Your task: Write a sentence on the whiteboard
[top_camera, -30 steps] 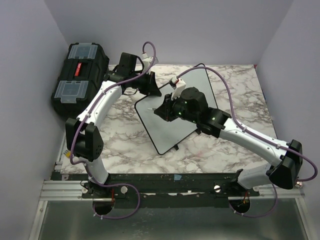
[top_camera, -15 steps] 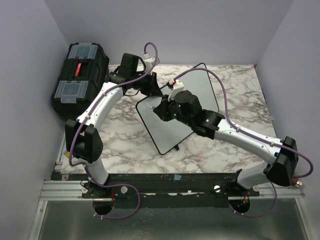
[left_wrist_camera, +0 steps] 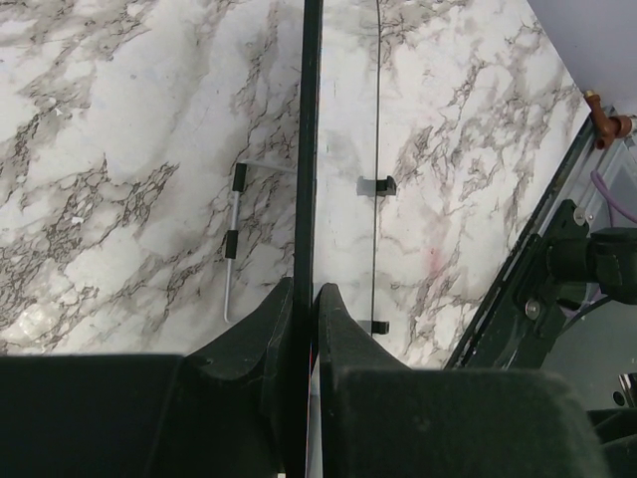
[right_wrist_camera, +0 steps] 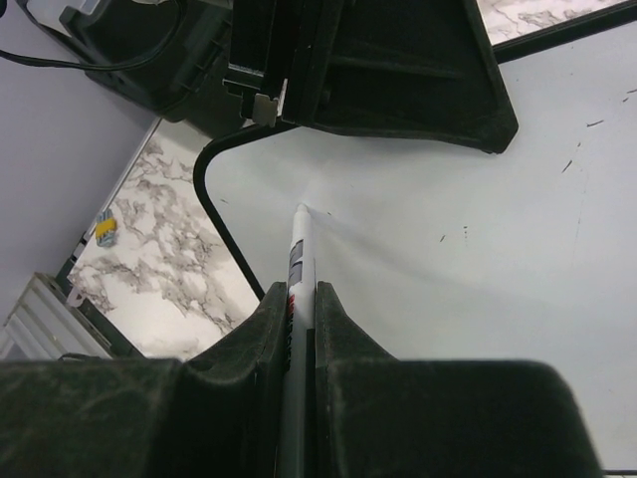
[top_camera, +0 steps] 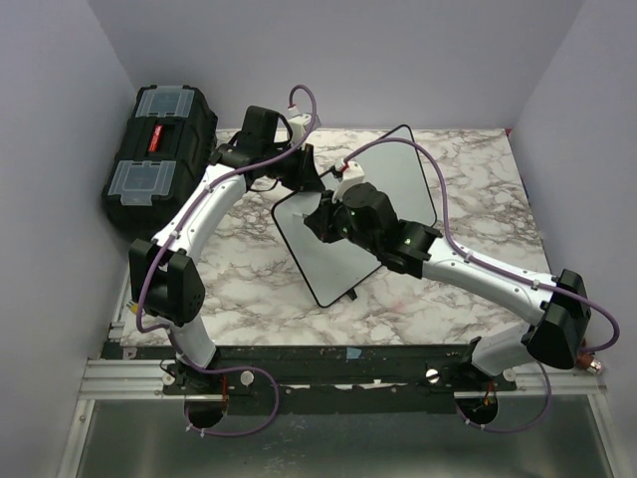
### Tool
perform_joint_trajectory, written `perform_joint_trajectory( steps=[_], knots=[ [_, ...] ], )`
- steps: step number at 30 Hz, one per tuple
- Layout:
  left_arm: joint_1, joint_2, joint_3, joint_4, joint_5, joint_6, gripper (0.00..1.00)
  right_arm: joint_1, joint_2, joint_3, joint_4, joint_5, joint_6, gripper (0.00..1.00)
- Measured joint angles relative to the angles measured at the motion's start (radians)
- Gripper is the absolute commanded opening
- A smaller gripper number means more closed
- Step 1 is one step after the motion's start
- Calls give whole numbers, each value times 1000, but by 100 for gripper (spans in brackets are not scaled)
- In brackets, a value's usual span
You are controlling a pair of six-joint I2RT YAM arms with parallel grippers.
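The whiteboard (top_camera: 398, 174) stands tilted on the marble table, and the left wrist view shows it edge-on as a thin black line (left_wrist_camera: 309, 149). My left gripper (top_camera: 302, 171) (left_wrist_camera: 306, 291) is shut on its upper left edge. My right gripper (top_camera: 322, 221) (right_wrist_camera: 302, 289) is shut on a white marker (right_wrist_camera: 299, 249). The marker's tip rests at or just off the board's face (right_wrist_camera: 448, 239), near the rounded left corner. No sentence is written yet; the face that shows bears only a few small dark specks.
A black toolbox (top_camera: 159, 149) with clear lid trays sits at the back left against the wall. A thin wire stand (left_wrist_camera: 231, 249) lies behind the board, and small black clips stick out at the front of its lower edge. Grey walls close in the marble table (top_camera: 478, 199) on three sides.
My right gripper has carried the marker a little left, toward the board's upper left corner. The left gripper still clamps the board and has barely shifted.
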Motion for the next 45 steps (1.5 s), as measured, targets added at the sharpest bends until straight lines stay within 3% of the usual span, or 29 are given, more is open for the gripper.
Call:
perform_joint_trajectory(
  steps=[20,45],
  knots=[
    [-6,0,0,0,-6,21,0,13,-49,-129,8,4,56,1],
    [-21,-10,0,1,-26,16,0,19,-79,-136,39,-15,56,1]
  ],
)
